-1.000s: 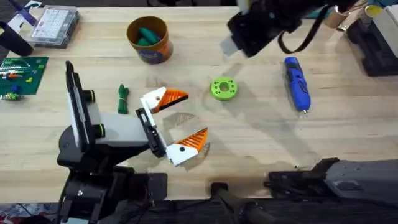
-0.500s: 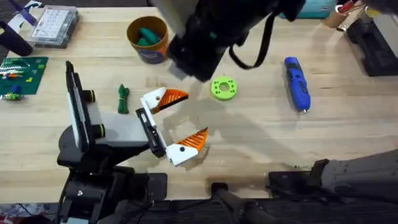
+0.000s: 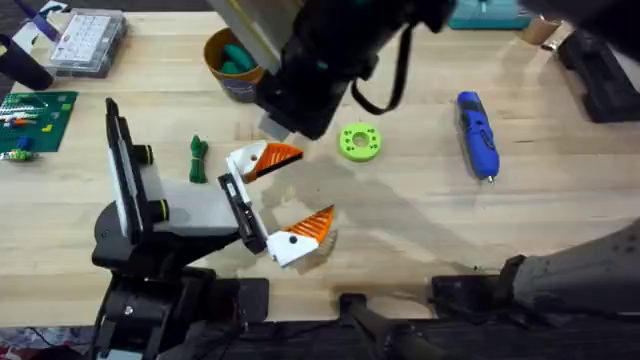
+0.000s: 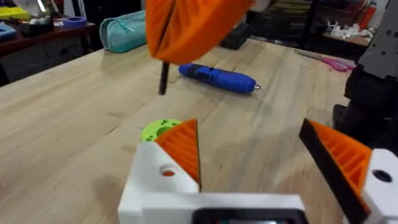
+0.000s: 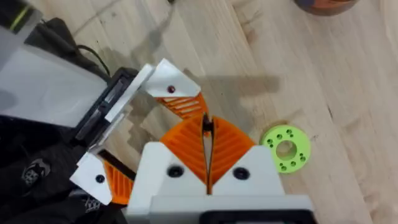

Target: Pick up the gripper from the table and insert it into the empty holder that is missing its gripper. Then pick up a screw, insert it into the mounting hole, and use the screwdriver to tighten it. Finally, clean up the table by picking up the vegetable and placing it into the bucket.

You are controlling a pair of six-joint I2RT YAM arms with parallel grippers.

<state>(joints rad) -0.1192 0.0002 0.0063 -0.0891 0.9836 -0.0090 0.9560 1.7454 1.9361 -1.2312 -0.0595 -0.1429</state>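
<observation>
The right gripper hangs above the table with its orange ribbed pads pressed together, empty — directly beneath it is the white left gripper, orange wedge pointing toward it. The lime-green holed disc sits just beside the right gripper, and the holder lies beyond the left gripper. The left gripper has its fingers spread apart, holding nothing — ahead of it rest the green disc and, farther off, the blue screwdriver. The vegetable lies beside the holder, the orange bucket past it.

Vegetable right of holder
</observation>
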